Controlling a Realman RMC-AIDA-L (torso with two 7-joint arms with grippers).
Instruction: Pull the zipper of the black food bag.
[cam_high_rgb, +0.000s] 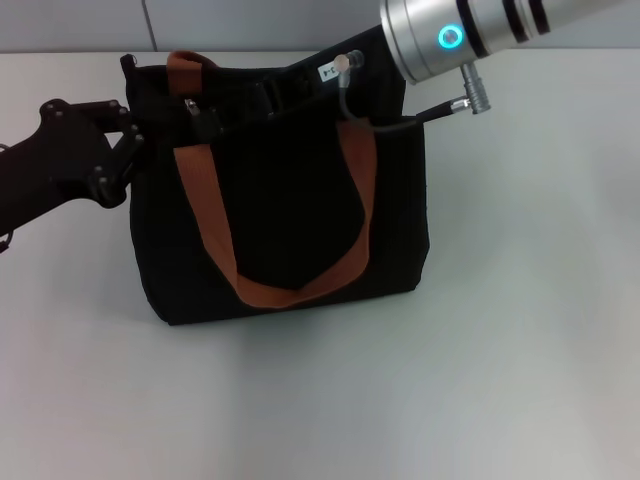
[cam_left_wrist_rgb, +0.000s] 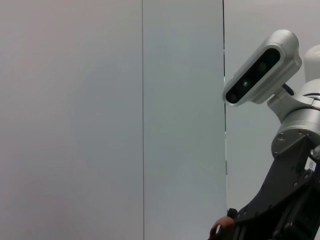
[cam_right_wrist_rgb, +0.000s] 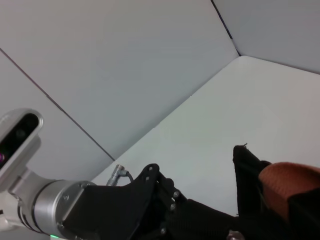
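The black food bag (cam_high_rgb: 290, 210) stands upright mid-table with two orange-brown straps (cam_high_rgb: 205, 200). A small grey piece that may be the zipper pull (cam_high_rgb: 190, 104) shows at the top edge near the left strap. My left gripper (cam_high_rgb: 134, 142) reaches in from the left and is shut on the bag's upper left edge; it also shows in the right wrist view (cam_right_wrist_rgb: 231, 223) touching the bag's corner (cam_right_wrist_rgb: 250, 175). My right gripper (cam_high_rgb: 265, 98) comes down from the upper right onto the bag's top opening, black against black.
The bag rests on a white table (cam_high_rgb: 520, 330) with open surface in front and to the right. A grey panelled wall (cam_left_wrist_rgb: 100, 110) stands behind. The right arm's silver wrist (cam_high_rgb: 450, 35) and its cable (cam_high_rgb: 440, 108) hang over the bag's right top corner.
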